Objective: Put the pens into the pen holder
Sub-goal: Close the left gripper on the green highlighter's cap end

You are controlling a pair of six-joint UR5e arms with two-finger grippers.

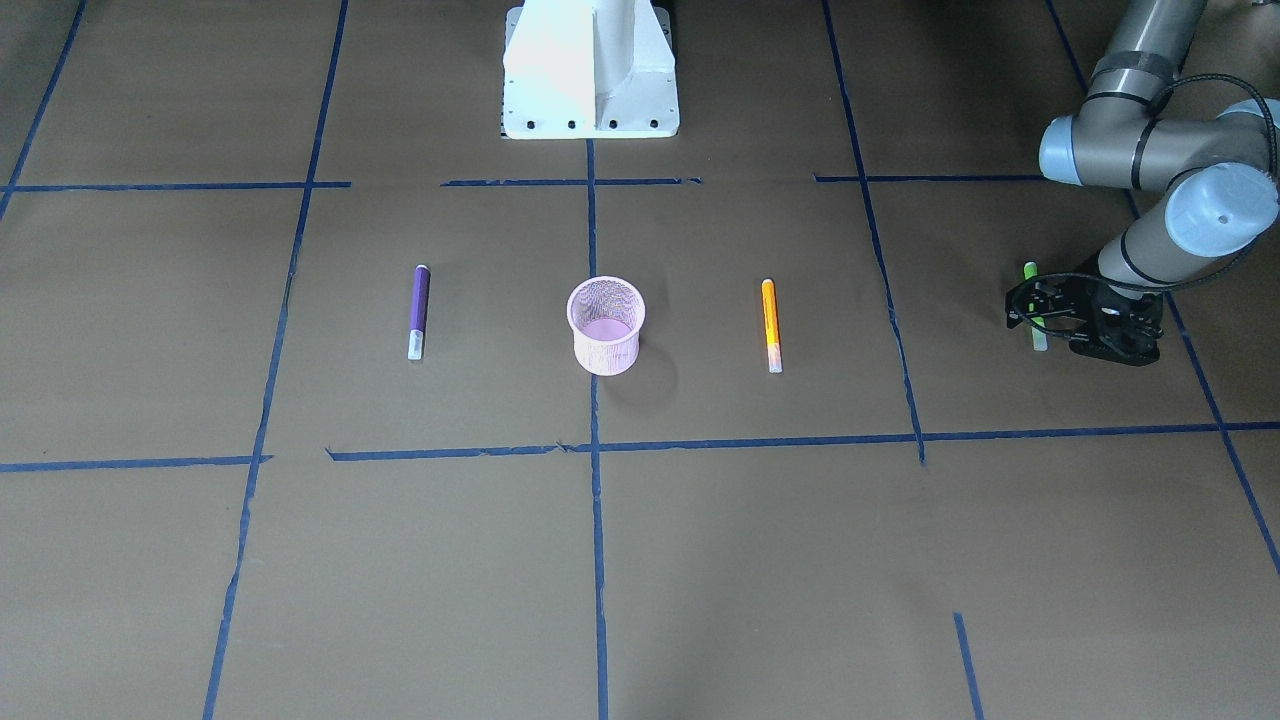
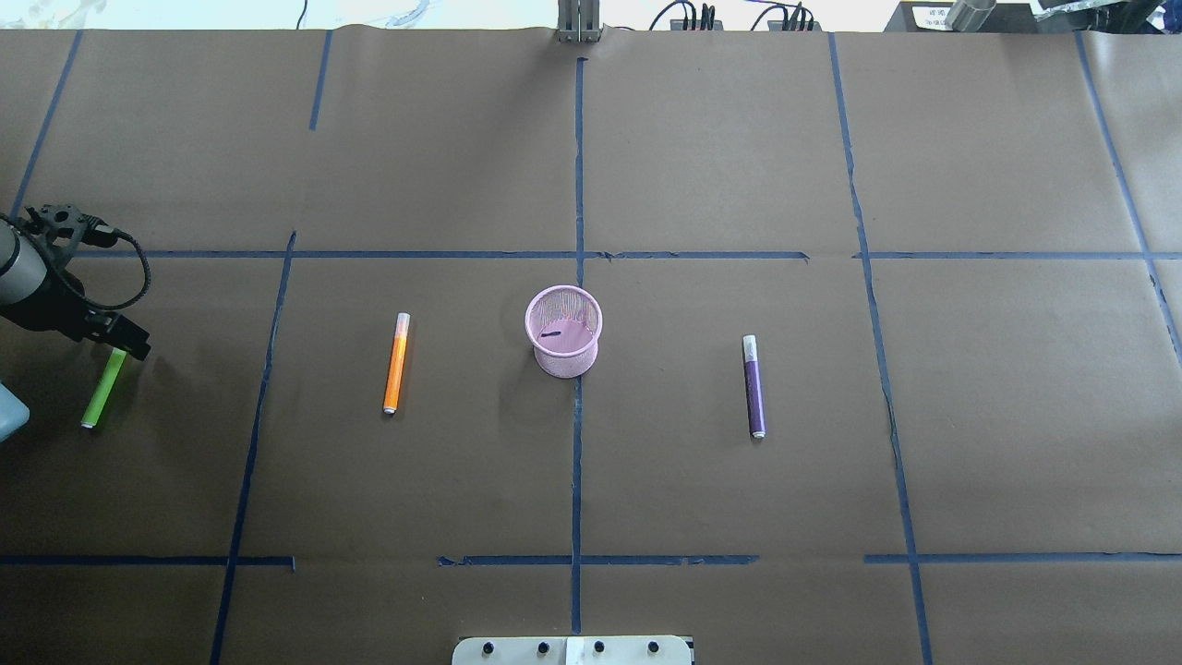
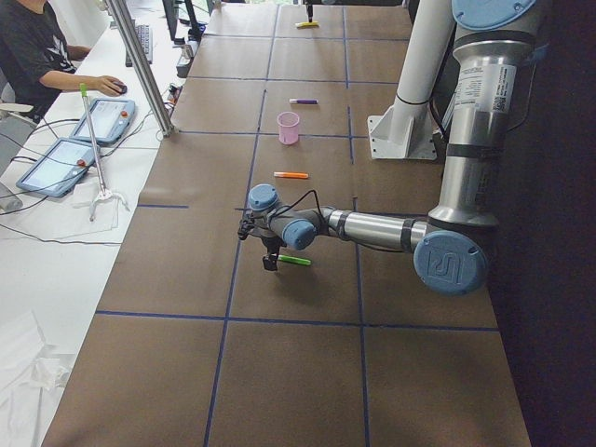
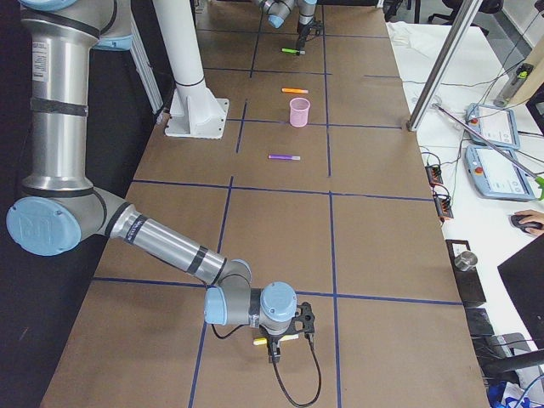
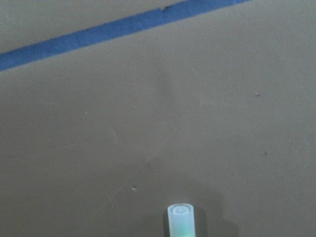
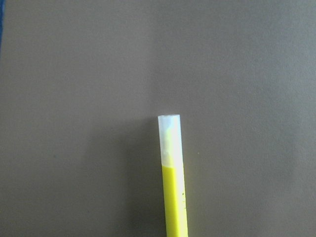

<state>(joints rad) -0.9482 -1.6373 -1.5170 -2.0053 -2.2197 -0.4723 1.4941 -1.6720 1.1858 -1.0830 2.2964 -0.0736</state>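
Observation:
The pink mesh pen holder [image 2: 563, 332] stands upright at the table's middle. The orange pen [image 2: 396, 363] lies left of it and the purple pen [image 2: 754, 386] lies right of it. The green pen [image 2: 103, 388] lies at the far left edge. My left gripper [image 2: 122, 345] is low over its far end, fingers either side and apparently open. The pen's pale tip shows in the left wrist view [image 5: 181, 219]. My right gripper [image 4: 285, 333] is low over a yellow pen [image 6: 173, 187] far out on the right. It is open.
Brown paper with blue tape lines [image 2: 577, 185] covers the table. The robot's white base [image 1: 590, 70] stands on the near side of the holder. An operator [image 3: 37, 56] sits at a side desk with tablets [image 3: 107, 116] beyond the table's far edge.

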